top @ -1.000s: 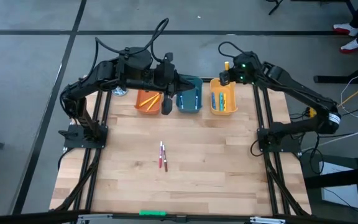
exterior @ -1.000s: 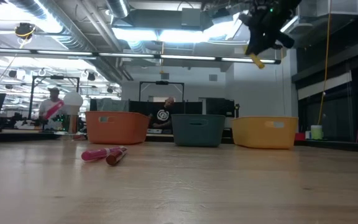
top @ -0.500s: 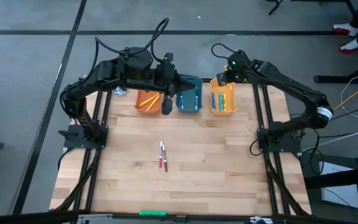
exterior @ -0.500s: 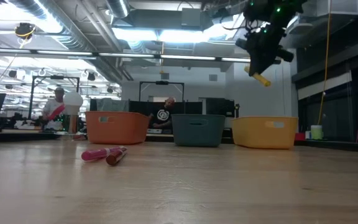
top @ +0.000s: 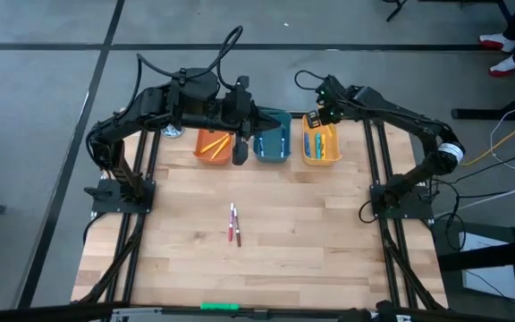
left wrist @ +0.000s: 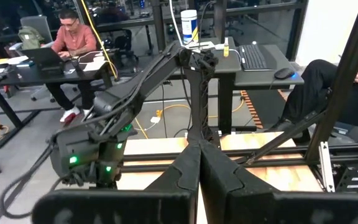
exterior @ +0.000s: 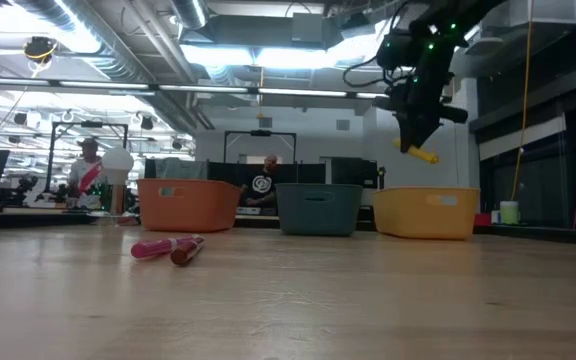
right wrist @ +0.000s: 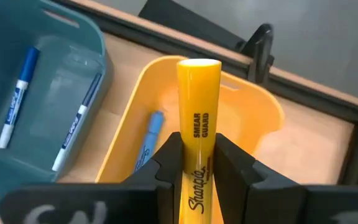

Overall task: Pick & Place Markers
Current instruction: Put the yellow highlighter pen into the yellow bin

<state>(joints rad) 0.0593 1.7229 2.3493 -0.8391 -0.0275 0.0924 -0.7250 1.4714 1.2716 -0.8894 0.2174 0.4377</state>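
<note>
A yellow marker (right wrist: 199, 106) is in my right gripper (right wrist: 197, 146), which is shut on it above the yellow bin (top: 322, 159) at the far edge of the table. In the low view the marker (exterior: 420, 154) hangs well above that bin's rim (exterior: 426, 193). Inside the yellow bin lies a blue marker (right wrist: 148, 140). The teal bin (top: 273, 156) holds two white-bodied markers (right wrist: 17, 99). Two red markers (top: 234, 224) lie side by side on the wood at mid-table. My left gripper (top: 259, 119) is shut on nothing, high over the gap between the orange bin (top: 206, 156) and the teal bin. My right gripper pinches the yellow marker's barrel (right wrist: 197, 171) between its two fingers. The fingers slant down from above and lie along the marker, whose rounded free end (right wrist: 199, 65) sticks out past the fingertips. The marker is lifted clear, tilted down over the yellow bin.
Three bins stand in a row along the far edge: orange, teal, yellow. A bright green stick (top: 219, 306) lies at the near edge. Bare wood surrounds the red markers. People sit at desks in the room beyond the table.
My right gripper has come down toward the yellow bin and a little toward the table's left, tipping further downward, still shut on the yellow marker, which has sunk with it.
</note>
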